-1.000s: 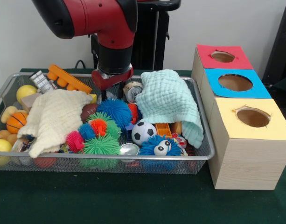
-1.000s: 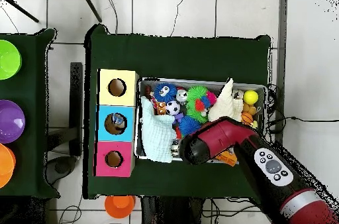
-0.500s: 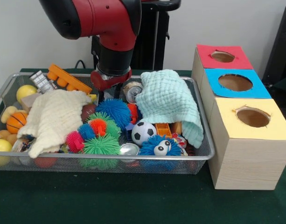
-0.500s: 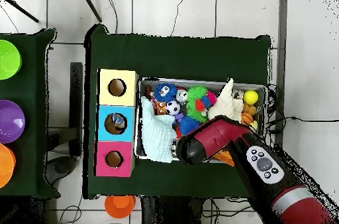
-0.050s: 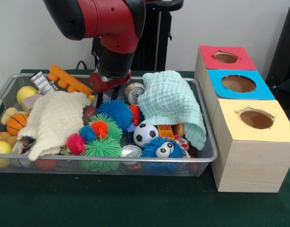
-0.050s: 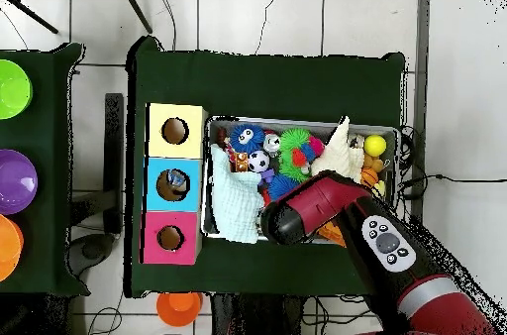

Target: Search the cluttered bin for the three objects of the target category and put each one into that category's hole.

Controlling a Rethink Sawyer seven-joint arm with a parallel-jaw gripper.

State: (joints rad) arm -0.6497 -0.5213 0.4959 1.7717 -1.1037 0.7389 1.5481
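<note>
1. While the red and black arm [image 5: 107, 28] hangs over the back of the wire bin [image 5: 201, 118], its gripper [image 5: 101, 97] sits low betw the cream cloth [image 5: 55, 118] and the blue spiky ball [image 5: 117, 112]. It's open, with nothing between the fingers in the front view, and the arm covers it from overhead.
2. Bin is packed w/ stuff: a mint cloth [image 5: 172, 104] draped over the right side, a silver can [image 5: 134, 91] just beside it at the back, an orange toothed block [image 5: 69, 79] along the back-left rim.
3. Balls are all over. Soccer ball [image 5: 145, 134] sits mid-front, a blue fuzzy one w/ googly eyes [image 5: 160, 148] right in front of it, a green spiky ball [image 5: 103, 147] near the front wall, a pink one [image 5: 76, 143] next to it.
4. Left end has a mini basketball [image 5: 16, 123] and two yellow balls [image 5: 26, 93], partly tucked beside the cream cloth.
5. Three wooden boxes stand just right of the bin, each w/ a round hole on top: red box [image 5: 226, 57] at the back, blue box [image 5: 238, 83] in the middle, yellow box [image 5: 254, 118] nearest the camera. Can't see anything in the holes from the front.
6. From overhead the arm [image 6: 347, 217] crosses the bin's [image 6: 213, 128] edge nearest the robot base.
</note>
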